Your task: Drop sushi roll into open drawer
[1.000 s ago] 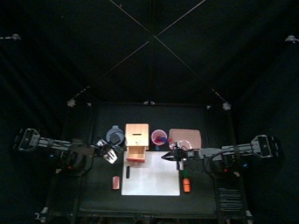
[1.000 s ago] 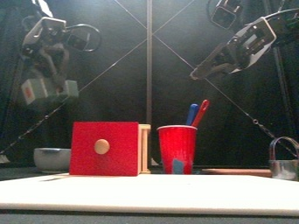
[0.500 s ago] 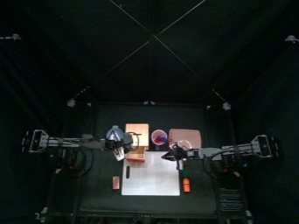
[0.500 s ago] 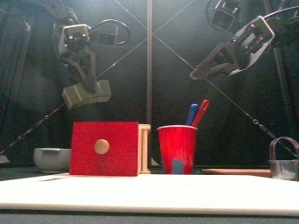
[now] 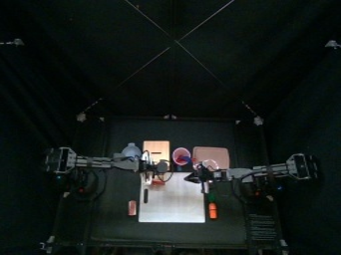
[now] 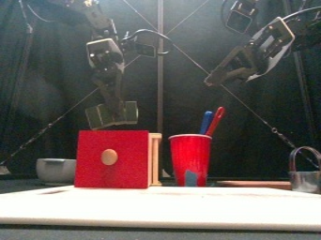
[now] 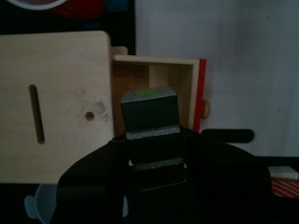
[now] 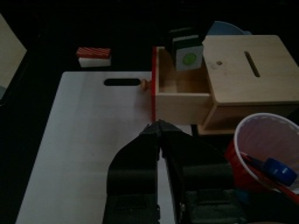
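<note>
Holding the sushi roll (image 7: 151, 112) between left gripper (image 7: 152, 118) jaws, hovering over the open drawer (image 7: 158, 87). Next: releasing it inside. Right gripper (image 8: 156, 131) resting, jaws closed.

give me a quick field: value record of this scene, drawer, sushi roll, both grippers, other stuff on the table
drawer: drawer pulled out of the wooden box, red front with round knob
sushi roll: sushi roll dark with a green top, held over the open drawer
left gripper: left gripper closed on the roll, above the box
right gripper: right gripper shut, raised, holding nothing
other things: red cup with utensils, white board, grey bowl, pink tray
</note>
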Robot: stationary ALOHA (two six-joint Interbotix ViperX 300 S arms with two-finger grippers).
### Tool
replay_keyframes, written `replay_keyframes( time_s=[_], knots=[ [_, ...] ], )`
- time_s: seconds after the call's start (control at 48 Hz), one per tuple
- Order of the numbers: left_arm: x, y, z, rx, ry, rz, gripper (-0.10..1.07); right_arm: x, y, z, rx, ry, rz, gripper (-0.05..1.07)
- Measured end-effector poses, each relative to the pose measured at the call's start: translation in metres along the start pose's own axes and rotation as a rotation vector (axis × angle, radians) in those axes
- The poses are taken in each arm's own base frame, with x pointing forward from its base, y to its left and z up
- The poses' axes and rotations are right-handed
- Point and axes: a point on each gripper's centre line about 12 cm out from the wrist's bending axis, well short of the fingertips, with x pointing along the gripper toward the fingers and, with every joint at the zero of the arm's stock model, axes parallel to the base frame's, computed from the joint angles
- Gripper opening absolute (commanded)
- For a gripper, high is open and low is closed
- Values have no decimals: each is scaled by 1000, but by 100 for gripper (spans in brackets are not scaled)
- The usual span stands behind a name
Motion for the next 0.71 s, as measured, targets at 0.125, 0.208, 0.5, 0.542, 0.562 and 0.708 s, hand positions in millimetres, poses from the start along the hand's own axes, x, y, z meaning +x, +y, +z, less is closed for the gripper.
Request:
replay_keyframes(
  time_s=[0.125, 0.208, 0.5, 0.542, 0.562, 0.708],
  knots=[
    [13, -2, 2, 23, 22, -6, 69, 0, 0, 0, 6, 0, -1, 3],
    [19, -4, 4, 35, 28, -11, 69, 0, 0, 0, 6, -2, -1, 3],
    [21, -8, 8, 48, 20, -19, 80, 0, -1, 0, 32, 1, -4, 3],
    [21, -9, 8, 46, 21, -21, 84, 0, -1, 0, 32, 1, -4, 3],
    [21, -9, 8, 48, 21, -22, 86, 0, 0, 0, 33, 1, -3, 3],
    [21, -10, 9, 47, 18, -22, 102, 0, -1, 0, 35, 1, -5, 3]
  ],
)
